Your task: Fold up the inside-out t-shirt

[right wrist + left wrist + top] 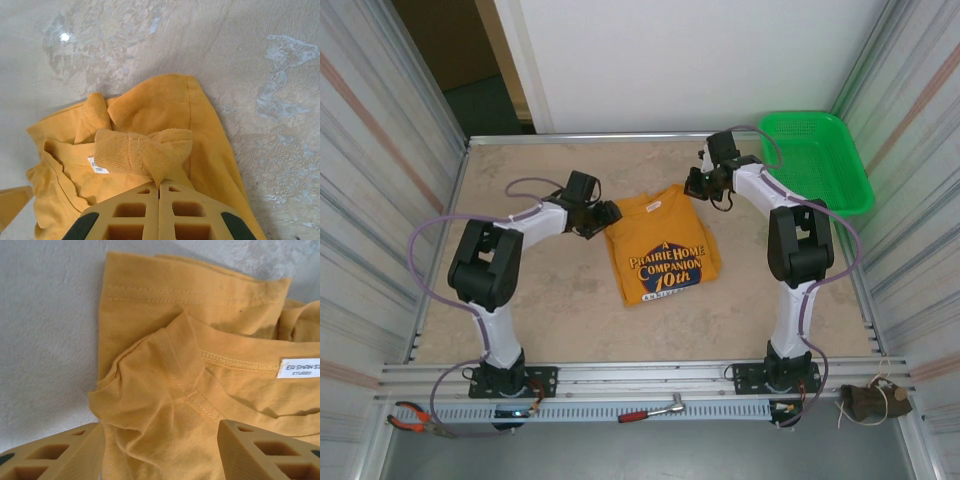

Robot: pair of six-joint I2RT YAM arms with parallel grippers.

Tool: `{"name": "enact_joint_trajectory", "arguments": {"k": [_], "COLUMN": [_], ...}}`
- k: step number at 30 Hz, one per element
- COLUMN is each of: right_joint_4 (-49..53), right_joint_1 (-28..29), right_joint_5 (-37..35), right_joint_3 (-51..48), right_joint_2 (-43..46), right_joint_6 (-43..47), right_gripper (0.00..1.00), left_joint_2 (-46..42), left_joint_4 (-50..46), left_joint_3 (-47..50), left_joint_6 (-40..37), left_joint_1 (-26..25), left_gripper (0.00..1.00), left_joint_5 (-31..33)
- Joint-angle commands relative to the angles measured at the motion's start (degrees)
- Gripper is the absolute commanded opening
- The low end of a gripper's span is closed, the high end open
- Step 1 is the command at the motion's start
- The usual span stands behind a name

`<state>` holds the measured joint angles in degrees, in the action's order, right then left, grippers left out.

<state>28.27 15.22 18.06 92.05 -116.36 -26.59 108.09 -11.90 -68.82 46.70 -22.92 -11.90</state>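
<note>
The orange-yellow t-shirt [660, 245] lies partly folded mid-table, its navy printed logo [665, 268] facing up. My left gripper [605, 215] is at the shirt's upper left corner. In the left wrist view it stands open [162, 452], its fingers [55, 452] on either side of rumpled collar cloth [165, 390], near the white neck label [300, 368]. My right gripper [695, 185] is at the shirt's upper right corner. It is shut [159, 184] on a pinched fold of the ribbed collar [140, 152], lifted slightly off the rest of the t-shirt [210, 150].
A green plastic basket [817, 160] sits at the back right corner. Pale striped curtains [380, 150] close both sides of the table [530, 300]. Red-handled pliers [415, 420] and a ratchet wrench [650, 410] lie on the front rail.
</note>
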Motion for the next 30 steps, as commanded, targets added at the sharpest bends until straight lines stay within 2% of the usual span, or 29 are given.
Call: {"name": "enact_joint_trajectory", "arguments": {"k": [1,3,5,9,10,17,25,26,27,28,30], "right_joint_4": [-0.8,-0.9,-0.9,-0.9,-0.9,-1.2,-2.5,-2.6,-2.5,-2.1,-1.7], "right_joint_1": [-0.5,-0.5,-0.5,-0.5,-0.5,-0.9,-1.4,-1.4,-1.4,-1.5,-1.7], "right_joint_5": [0.7,0.7,0.8,0.9,0.9,1.0,3.1,3.6,4.2,4.6,5.0], "right_joint_3": [1.7,1.7,1.8,1.8,1.9,4.2,10.1,10.8,11.8,12.4,11.4], "right_joint_2": [-0.8,-0.9,-0.9,-0.7,-0.6,-1.6,-11.8,-13.2,-14.3,-14.7,-13.0], "right_joint_6": [-1.3,-1.3,-1.4,-1.4,-1.3,-2.0,-5.4,-5.7,-5.9,-6.0,-5.7], "right_gripper": [0.00,0.00,0.00,0.00,0.00,0.00,0.00,0.04,0.16,0.29,0.47], "left_joint_2": [1.6,2.3,2.7,2.9,2.6,-2.4,2.6,3.6,4.6,5.4,6.4], "left_joint_4": [-0.5,-0.2,-0.1,-0.8,-1.3,0.9,4.6,4.6,4.9,5.2,5.8], "left_joint_3": [-1.2,-1.8,-2.2,-3.4,-3.6,-2.3,-2.6,-2.9,-3.1,-3.2,-3.3], "left_joint_6": [1.4,1.4,1.2,-0.2,-0.6,-4.7,-6.4,-6.0,-5.6,-5.1,-4.6], "left_joint_1": [-0.7,-0.8,-0.8,-0.7,-0.7,0.0,2.1,2.2,2.4,2.6,3.2], "left_gripper": [0.58,0.51,0.39,0.04,0.00,0.00,0.00,0.00,0.03,0.16,0.53], "left_joint_5": [0.3,0.4,0.6,1.6,2.0,7.3,8.1,8.4,8.4,8.3,7.9]}}
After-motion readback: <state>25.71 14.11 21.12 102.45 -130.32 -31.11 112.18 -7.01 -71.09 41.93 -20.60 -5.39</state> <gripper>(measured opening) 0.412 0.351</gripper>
